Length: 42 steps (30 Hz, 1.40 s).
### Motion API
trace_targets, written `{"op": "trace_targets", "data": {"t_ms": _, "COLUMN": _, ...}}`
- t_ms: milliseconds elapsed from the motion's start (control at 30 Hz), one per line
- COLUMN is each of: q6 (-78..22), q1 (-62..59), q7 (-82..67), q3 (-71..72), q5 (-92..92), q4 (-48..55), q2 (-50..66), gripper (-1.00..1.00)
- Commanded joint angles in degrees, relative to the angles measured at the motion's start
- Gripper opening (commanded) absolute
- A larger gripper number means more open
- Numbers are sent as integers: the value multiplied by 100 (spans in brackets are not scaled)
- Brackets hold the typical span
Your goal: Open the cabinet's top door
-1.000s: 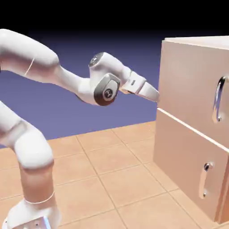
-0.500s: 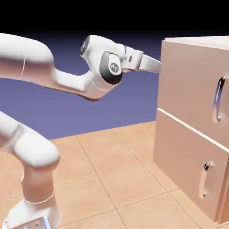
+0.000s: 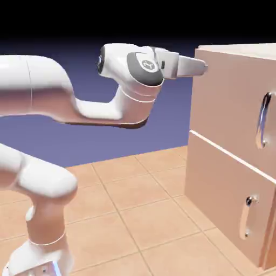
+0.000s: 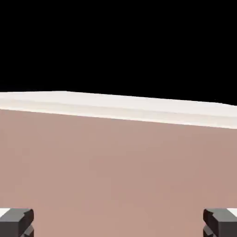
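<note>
Hovering released and empty, the claw points level at the cabinet near its upper corner, around 2 o'clock in the exterior view. The top door sits shut; its handle, further right at 3 o'clock, is untouched, so grasping and pulling remain.

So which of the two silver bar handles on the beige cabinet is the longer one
The upper silver handle, on the taller top door. It is a long curved vertical bar; the lower handle on the shorter panel is smaller.
</note>
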Motion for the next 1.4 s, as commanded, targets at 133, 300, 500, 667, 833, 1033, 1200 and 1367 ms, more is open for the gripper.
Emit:
{"op": "trace_targets", "data": {"t_ms": 133, "q6": 20, "q1": 469, "q7": 812, "q3": -565, "q5": -1246, "q4": 312, "q2": -236, "gripper": 0}}
{"op": "trace_targets", "data": {"t_ms": 300, "q6": 40, "q1": 938, "q7": 1624, "q3": -1130, "q5": -2492, "q4": 624, "q2": -471, "gripper": 0}}
{"op": "trace_targets", "data": {"t_ms": 500, "q6": 64, "q1": 1500, "q7": 2598, "q3": -1807, "q5": -3987, "q4": 998, "q2": -754, "gripper": 0}}
{"op": "trace_targets", "data": {"t_ms": 667, "q6": 84, "q1": 1969, "q7": 3409, "q3": -2372, "q5": -5233, "q4": 1310, "q2": -990, "gripper": 0}}
{"op": "trace_targets", "data": {"t_ms": 833, "q6": 104, "q1": 2438, "q7": 4221, "q3": -2937, "q5": -6479, "q4": 1622, "q2": -1225, "gripper": 0}}
{"op": "trace_targets", "data": {"t_ms": 1033, "q6": 21, "q1": 3304, "q7": 4257, "q3": -3349, "q5": -6581, "q4": 2316, "q2": -1117, "gripper": 0}}
{"op": "trace_targets", "data": {"t_ms": 1200, "q6": -274, "q1": 3043, "q7": 4406, "q3": -3212, "q5": -6582, "q4": 2006, "q2": -1009, "gripper": -100}}
{"op": "trace_targets", "data": {"t_ms": 1367, "q6": -910, "q1": 2009, "q7": 4948, "q3": -2637, "q5": -6578, "q4": 1036, "q2": -679, "gripper": -100}}
